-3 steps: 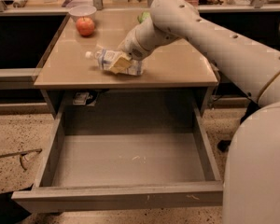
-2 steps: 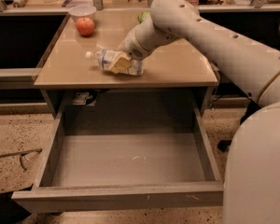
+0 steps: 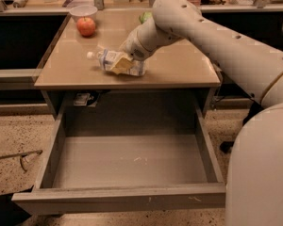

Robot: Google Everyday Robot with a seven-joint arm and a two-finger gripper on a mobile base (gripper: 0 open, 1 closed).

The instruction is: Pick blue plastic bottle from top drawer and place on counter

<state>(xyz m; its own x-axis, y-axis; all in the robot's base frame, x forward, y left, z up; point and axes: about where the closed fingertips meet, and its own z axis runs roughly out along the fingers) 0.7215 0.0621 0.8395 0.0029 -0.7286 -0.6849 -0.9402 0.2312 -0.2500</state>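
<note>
On the counter (image 3: 179,72), near its front edge: one bottle (image 3: 107,60), clear with a pale label, lying on its side, white cap pointing left. At the bottle's right half: gripper (image 3: 125,63), reaching down from the white arm (image 3: 212,36) and touching the bottle; whether it clasps the bottle or stands loose cannot be told. Back left corner of the counter: one red apple (image 3: 86,26), just in front of a white bowl (image 3: 83,11). Back centre: a green item (image 3: 145,17), partly hidden by the arm. Below the counter: drawer (image 3: 122,199), pulled fully out, grey floor showing.
</note>
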